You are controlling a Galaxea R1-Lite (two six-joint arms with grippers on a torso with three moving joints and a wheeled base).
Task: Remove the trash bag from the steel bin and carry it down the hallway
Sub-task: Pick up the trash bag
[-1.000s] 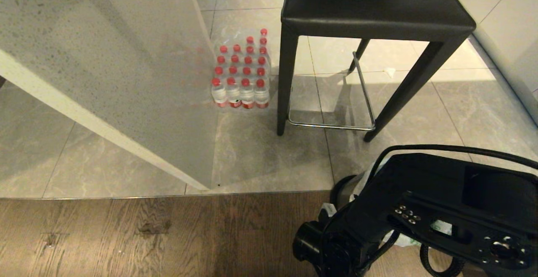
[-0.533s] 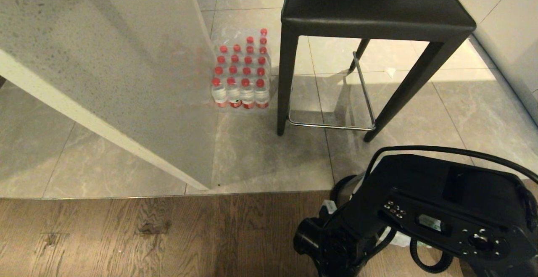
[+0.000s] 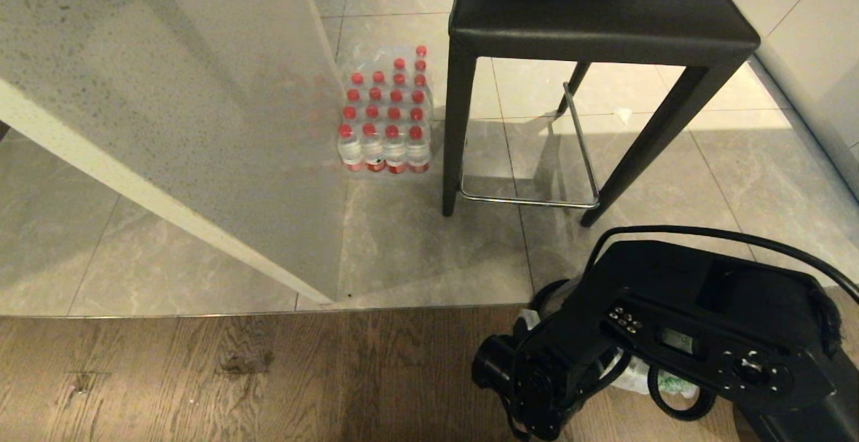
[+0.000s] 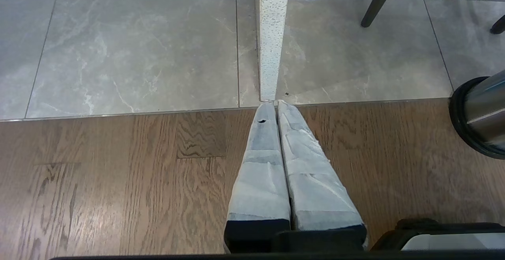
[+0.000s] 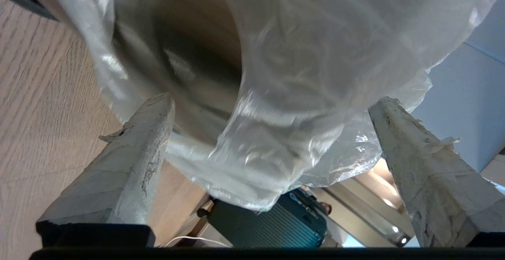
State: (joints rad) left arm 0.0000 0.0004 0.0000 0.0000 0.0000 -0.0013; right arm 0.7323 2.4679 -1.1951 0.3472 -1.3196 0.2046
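Reaching low beside the stool (image 3: 604,19), your right gripper (image 5: 268,141) hangs with its jaws spread wide, one finger either side of a fold of the bag (image 5: 300,74), holding nothing yet. The bag sits in the bin (image 4: 479,116) on the wood floor, draped over the rim, which is why you come at the loose plastic. Your left gripper (image 4: 278,104) is parked over the floor, jaws pressed together and empty.
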